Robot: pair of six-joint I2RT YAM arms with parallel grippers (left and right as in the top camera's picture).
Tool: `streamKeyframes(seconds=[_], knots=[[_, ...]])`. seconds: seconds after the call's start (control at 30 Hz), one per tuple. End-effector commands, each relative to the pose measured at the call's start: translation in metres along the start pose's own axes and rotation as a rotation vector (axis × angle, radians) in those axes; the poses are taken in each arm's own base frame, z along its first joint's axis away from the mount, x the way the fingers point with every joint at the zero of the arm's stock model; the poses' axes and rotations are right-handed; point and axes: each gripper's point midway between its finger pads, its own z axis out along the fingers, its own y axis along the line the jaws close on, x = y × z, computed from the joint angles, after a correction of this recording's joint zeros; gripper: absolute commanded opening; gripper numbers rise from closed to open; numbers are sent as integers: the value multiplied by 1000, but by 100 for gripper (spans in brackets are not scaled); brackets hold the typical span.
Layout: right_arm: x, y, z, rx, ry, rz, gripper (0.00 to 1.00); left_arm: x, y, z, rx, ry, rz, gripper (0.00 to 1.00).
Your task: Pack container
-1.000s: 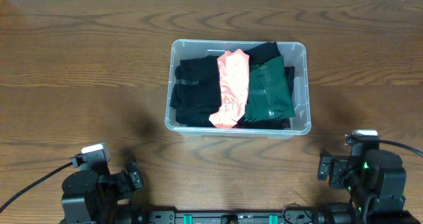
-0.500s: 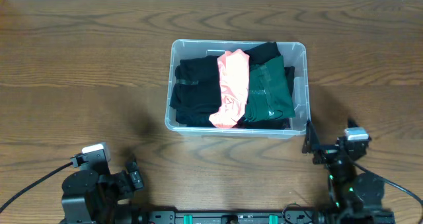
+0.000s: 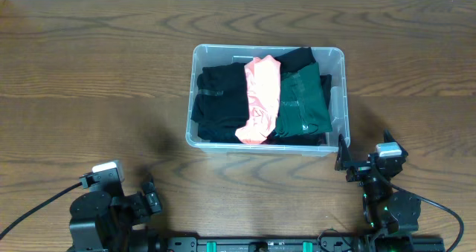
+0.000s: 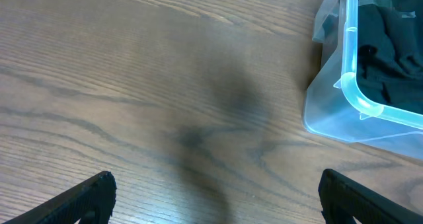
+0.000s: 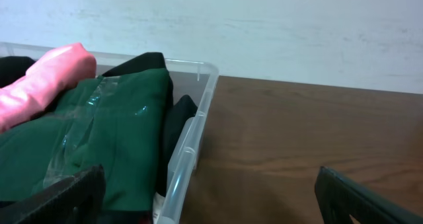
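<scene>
"Judging from above, where did the container (image 3: pixel 337 107) sit?" Ana asked.

"Mid-table (image 3: pixel 89 73), upright, long side facing the arms. It held three folded garments side by side: black (image 3: pixel 219 103) on the left, pink (image 3: pixel 260 96) in the middle and green (image 3: pixel 301 107) on the right."

"And the grippers?"

"Both were empty, with fingers spread wide. The left gripper (image 4: pixel 218 201) hung high over bare wood, well apart from the container's near-left corner. The right gripper (image 5: pixel 211 207) was near the near-right corner and looked along the right wall, touching nothing."

"How would the container handle?"

"My guess was light, even loaded, since cloth weighs little. The clear plastic looked thin and smooth, so the walls would probably flex and slip under a pinch. The thick rim seemed the stiffest place to hold, ideally on both short ends at once. A push low on a wall would likely slide it across the wood."

"And the clothes?"

"Soft and floppy. The green one had a glossy sheen, perhaps clear wrap, so it might be slick. Pressing them down looked safe, as nothing appeared fragile."

"Any writing?"

"None I could read. No brand or print showed on the walls or the garments, and the clothes covered the base."
</scene>
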Motion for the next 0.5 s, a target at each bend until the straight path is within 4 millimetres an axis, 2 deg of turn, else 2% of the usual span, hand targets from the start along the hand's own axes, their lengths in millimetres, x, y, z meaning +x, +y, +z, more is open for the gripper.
streamKeyframes(seconds=[0.0,0.47], knots=[[1,2,0,-8,4,-15,99,1,1,0,-5,1,-8,98],[1,2,0,-8,4,-15,99,2,1,1,-6,0,-8,98]])
